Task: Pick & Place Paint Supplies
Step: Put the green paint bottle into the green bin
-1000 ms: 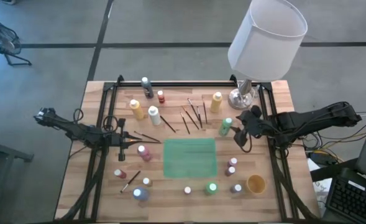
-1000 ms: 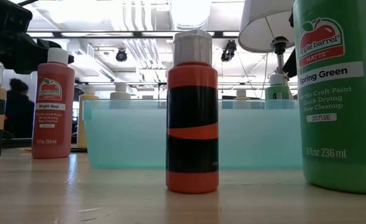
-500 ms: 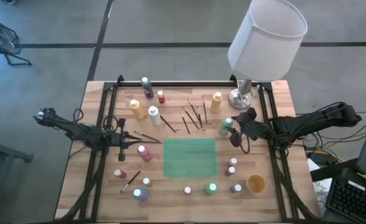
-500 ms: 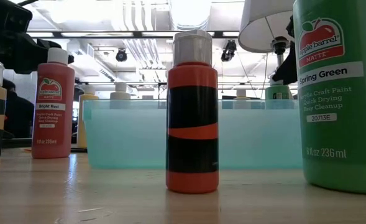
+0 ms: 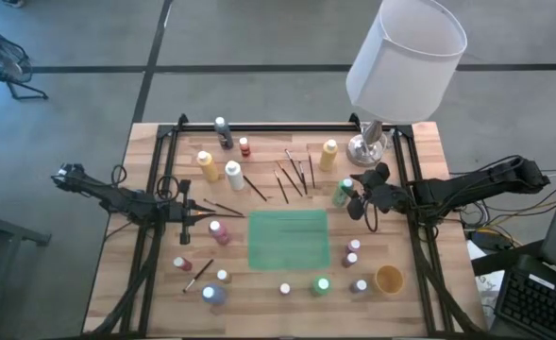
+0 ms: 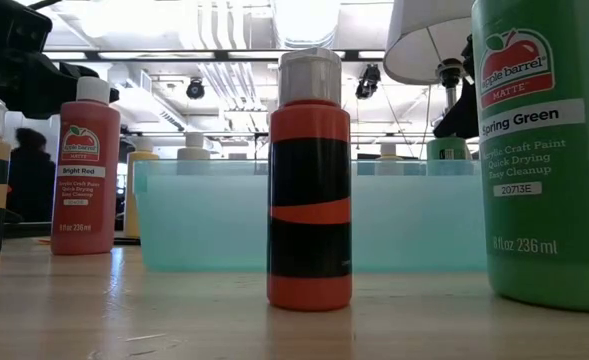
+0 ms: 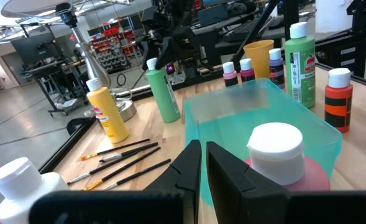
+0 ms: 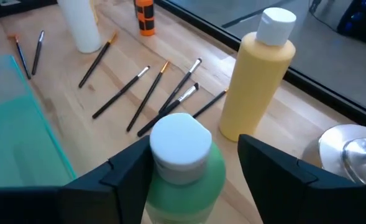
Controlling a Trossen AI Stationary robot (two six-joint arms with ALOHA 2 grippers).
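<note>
green bottle (image 8: pixel 184 167) upright, cap up, between right gripper (image 8: pixel 192 163) open jaws

A see-through green rectangular bin stands at the centre of a pale wooden table (image 5: pixel 427 144), while a small round tan cup (image 5: pixel 389 279) stands near the table's front right corner. A lamp with a white shade (image 5: pixel 406 57) and a shiny metal base (image 5: pixel 365 149) rises at the back right.
</note>
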